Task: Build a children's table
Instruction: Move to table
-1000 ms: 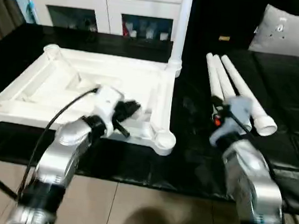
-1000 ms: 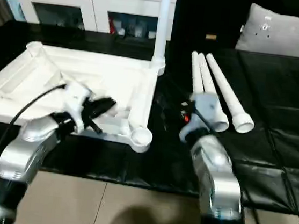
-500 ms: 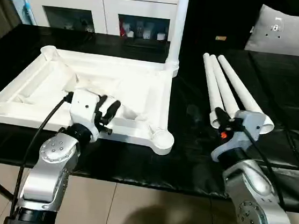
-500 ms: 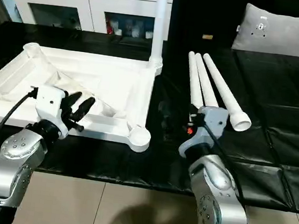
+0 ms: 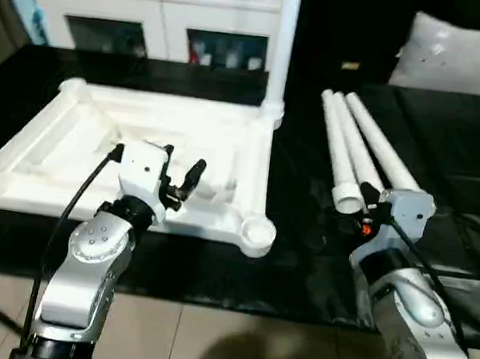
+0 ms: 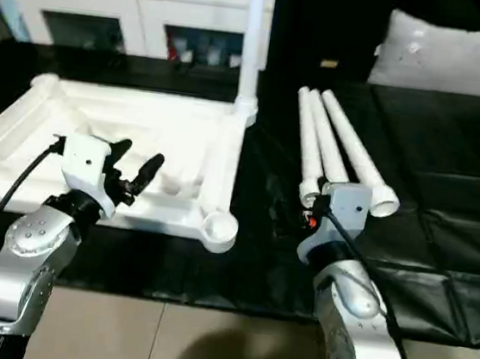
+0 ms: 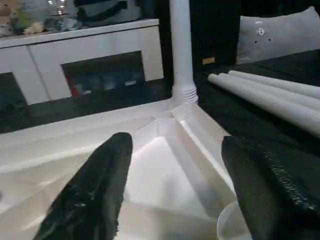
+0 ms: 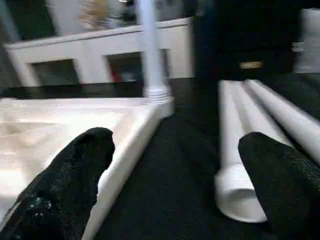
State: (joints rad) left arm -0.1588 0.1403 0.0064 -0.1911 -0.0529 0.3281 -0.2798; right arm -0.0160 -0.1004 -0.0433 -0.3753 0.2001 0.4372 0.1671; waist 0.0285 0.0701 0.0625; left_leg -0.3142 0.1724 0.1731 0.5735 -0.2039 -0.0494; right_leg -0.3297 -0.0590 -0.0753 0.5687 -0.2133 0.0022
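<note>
One leg (image 5: 283, 46) already stands upright in the far corner socket of the tabletop (image 5: 63, 138), beyond your left gripper (image 5: 178, 172). You have three legs (image 5: 360, 154) left to fit; they lie side by side on the black mat (image 5: 459, 161), just ahead of your right gripper (image 8: 170, 170), open ends toward it. By this count the build is about a quarter done.

Your left gripper hovers over the near rim of the tabletop, fingers (image 7: 95, 185) spread and empty. Your right gripper is spread wide as well, grasping nothing, with the open mouth of the nearest leg between its fingers in the wrist view; whether it touches that leg cannot be told.

The tabletop is a white rectangular plastic moulding lying underside up, with raised ribs running diagonally inward from the corners and a round socket (image 5: 256, 231) at each corner. The near socket, just beside your left gripper toward the legs, is an empty shallow cup. The legs are smooth, hollow, tapered white tubes with flared open ends; the fitted one shows a ringed collar at its base. The mat is dark and slightly glossy, likely slippery under the round tubes.
</note>
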